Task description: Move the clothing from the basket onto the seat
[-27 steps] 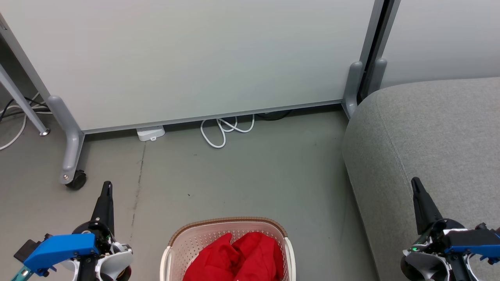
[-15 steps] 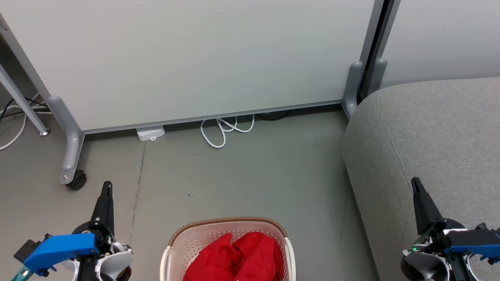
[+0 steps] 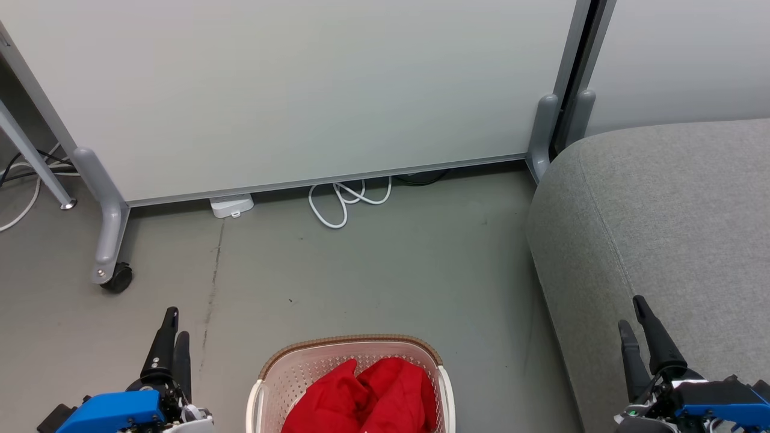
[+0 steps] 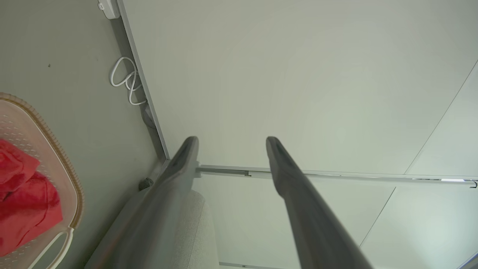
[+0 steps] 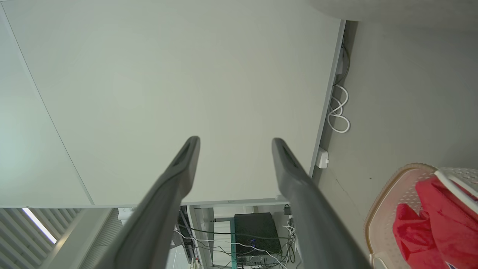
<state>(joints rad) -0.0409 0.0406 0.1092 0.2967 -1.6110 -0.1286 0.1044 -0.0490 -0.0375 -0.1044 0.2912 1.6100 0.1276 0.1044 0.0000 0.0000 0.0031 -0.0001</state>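
One crumpled heap of red clothing (image 3: pixel 367 391) lies in the basket (image 3: pixel 355 341), which stands on the grey floor (image 3: pixel 361 270) at the head view's bottom edge. Whether the heap is one garment or two is hard to tell. The sofa (image 3: pixel 662 204) is to the robot's right, apart from the basket. The left gripper (image 3: pixel 177 325) hovers left of the basket, and the right gripper (image 3: pixel 630 313) shows against the sofa's edge. Both are empty, fingers spread apart.
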